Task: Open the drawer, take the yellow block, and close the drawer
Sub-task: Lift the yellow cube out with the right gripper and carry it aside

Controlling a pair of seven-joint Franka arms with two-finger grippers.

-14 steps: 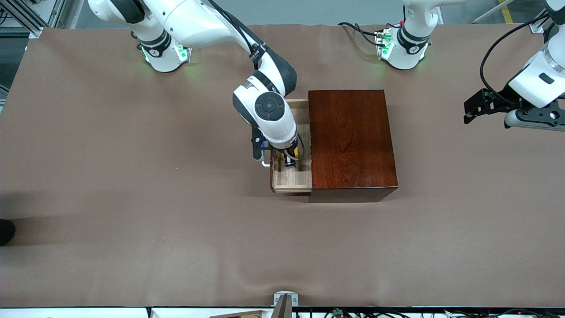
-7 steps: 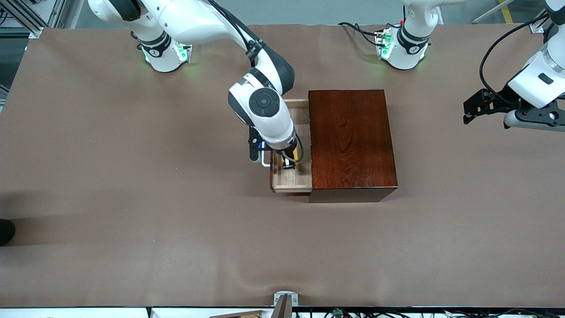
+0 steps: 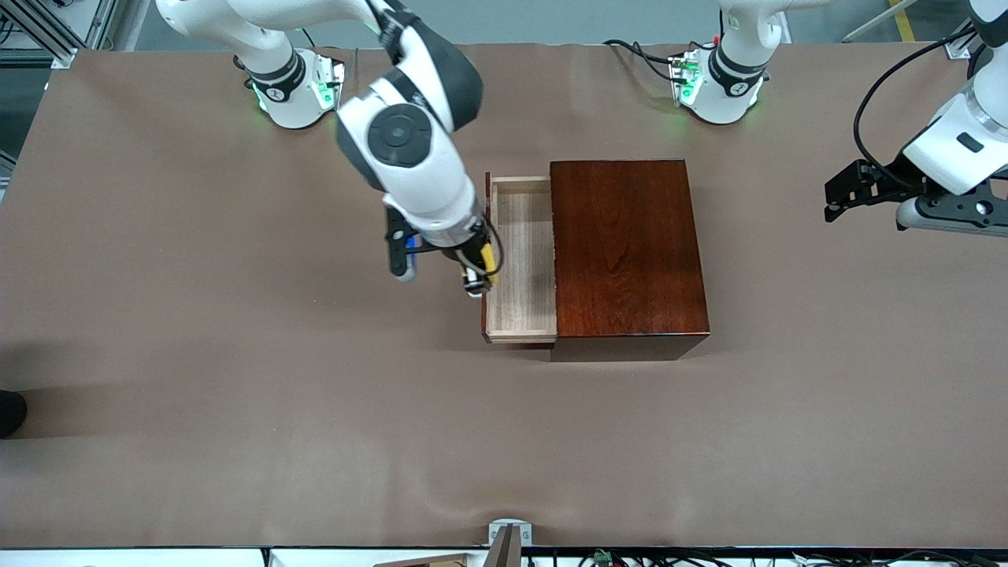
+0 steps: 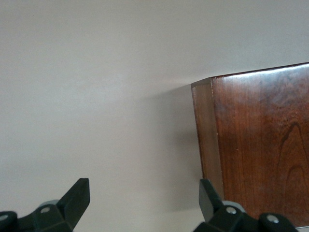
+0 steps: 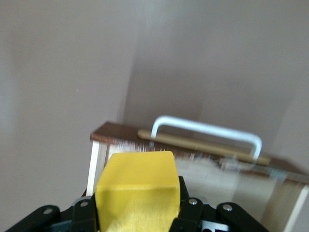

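The drawer stands pulled out of the dark red-brown box toward the right arm's end of the table, and its pale inside is bare. My right gripper hangs in the air over the drawer's front edge, shut on the yellow block. In the right wrist view the yellow block fills the space between the fingers, with the white handle and the drawer below. My left gripper waits open off the left arm's end of the box.
Brown cloth covers the whole table around the box. The left wrist view shows my open left gripper over bare cloth beside a corner of the box. A small metal bracket sits at the table edge nearest the front camera.
My right gripper has risen out of the drawer with the yellow block and shifted toward the right arm's end, uncovering the drawer's inside. The left arm has barely moved.
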